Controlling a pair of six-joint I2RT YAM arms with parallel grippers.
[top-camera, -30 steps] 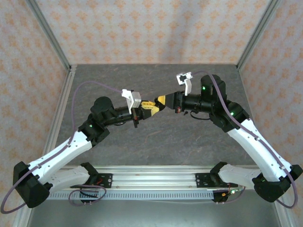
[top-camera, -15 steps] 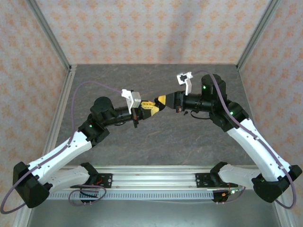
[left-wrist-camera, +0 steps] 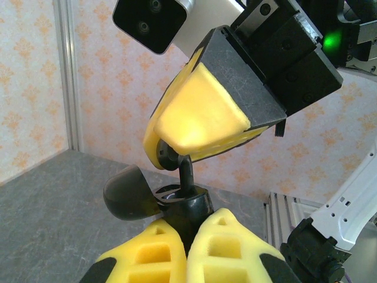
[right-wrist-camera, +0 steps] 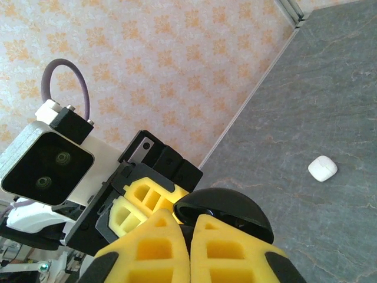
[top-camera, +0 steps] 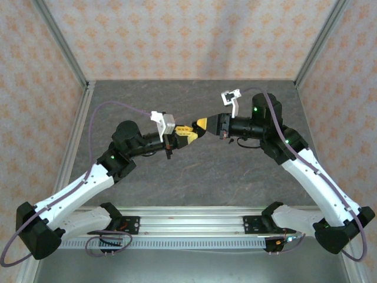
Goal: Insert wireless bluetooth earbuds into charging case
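The right wrist view adds a white case (right-wrist-camera: pixel 322 169) mid-right, while the left wrist view shows the right gripper (left-wrist-camera: pixel 166 157) pinching an upright earbud (left-wrist-camera: pixel 186 174), stem down into the black case (left-wrist-camera: pixel 132 193) clamped by the left gripper (left-wrist-camera: pixel 189 223).

Grey marbled tabletop (top-camera: pixel 194 177), orange-patterned wall panels (top-camera: pixel 188 35) (on three sides), aluminium corner posts (top-camera: pixel 62 41), metal front rail (top-camera: pixel 194 219).

Both arms (top-camera: pixel 88 181) angled inward, left claw (top-camera: pixel 192 135) closed, right claw (top-camera: pixel 199 125) closed

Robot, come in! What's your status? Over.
Left gripper shut on black case. Right gripper shut on black earbud, stem down in case. Nothing blocking.
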